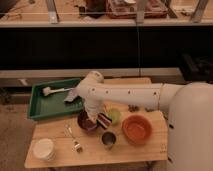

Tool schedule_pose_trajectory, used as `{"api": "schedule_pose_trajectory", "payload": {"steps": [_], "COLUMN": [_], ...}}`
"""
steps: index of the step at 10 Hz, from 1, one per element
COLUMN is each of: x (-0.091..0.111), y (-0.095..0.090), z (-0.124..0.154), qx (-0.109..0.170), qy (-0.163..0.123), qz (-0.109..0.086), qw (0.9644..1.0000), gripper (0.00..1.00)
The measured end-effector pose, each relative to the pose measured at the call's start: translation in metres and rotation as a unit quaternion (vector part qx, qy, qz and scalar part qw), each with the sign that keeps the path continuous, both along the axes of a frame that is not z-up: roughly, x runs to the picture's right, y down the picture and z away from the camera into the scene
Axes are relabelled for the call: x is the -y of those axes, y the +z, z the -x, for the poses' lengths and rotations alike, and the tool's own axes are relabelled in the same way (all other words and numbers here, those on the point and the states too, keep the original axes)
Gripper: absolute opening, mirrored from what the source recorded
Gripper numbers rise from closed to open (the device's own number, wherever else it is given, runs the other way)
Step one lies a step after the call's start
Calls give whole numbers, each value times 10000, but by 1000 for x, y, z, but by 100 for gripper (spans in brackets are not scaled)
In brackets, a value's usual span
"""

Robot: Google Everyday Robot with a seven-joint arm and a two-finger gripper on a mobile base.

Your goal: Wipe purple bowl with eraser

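Gripper (95, 119) clamped on eraser (102, 120), hanging over purple bowl's (86, 123) right rim; bowl sits mid-tabletop (130, 150), nearer left edge than orange bowl (137, 129); green tray (37, 107) overhangs back-left corner.

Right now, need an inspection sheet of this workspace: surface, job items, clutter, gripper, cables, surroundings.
Surface: wooden table, crowded.
Job's things: purple bowl left of centre; striped eraser at its right rim, at the arm's tip.
Clutter: orange bowl, green cup, metal cup, white bowl, fork, green tray holding a brush.
Gripper: gripper low over the purple bowl, shut on eraser.
Cables: thin line hanging behind.
Surroundings: dark shelving behind, cluttered countertop above.
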State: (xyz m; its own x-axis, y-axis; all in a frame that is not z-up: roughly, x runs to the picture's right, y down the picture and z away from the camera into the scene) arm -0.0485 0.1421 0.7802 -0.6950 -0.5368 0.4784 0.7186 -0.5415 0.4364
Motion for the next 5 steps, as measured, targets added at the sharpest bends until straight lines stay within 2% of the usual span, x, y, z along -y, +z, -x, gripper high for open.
{"api": "schedule_pose_trajectory", "payload": {"steps": [2,5], "x": [15,32], "y": [10,21], "z": [7,34], "qx": [66,308], "qy": [10,-30], "qz": [-138,-270], "qw": [9999,9992], "gripper": [5,5]}}
